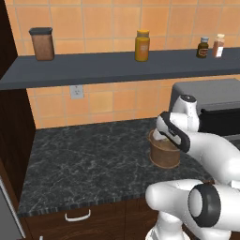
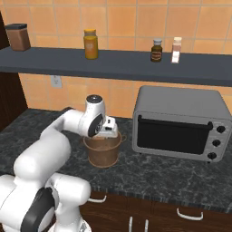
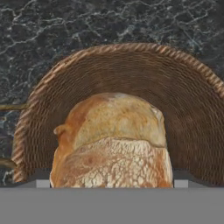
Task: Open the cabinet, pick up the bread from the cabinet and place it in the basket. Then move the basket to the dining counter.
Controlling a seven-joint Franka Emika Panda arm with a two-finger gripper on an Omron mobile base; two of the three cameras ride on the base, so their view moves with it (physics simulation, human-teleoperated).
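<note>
Wicker basket (image 3: 192,131) sits right under your jaws clenched on the bread (image 3: 111,144); release off-centre and it could clip the rim; tip it.

text: none legible | jar labels on shelf (image 2: 113,63): too small

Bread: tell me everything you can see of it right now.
The bread is a rounded golden-tan loaf with a darker orange-brown crust and a paler, floury, cracked front. In the hand view it sits between the gripper fingers, over the open mouth of the woven brown basket. Whether it touches the basket's floor cannot be told.
</note>
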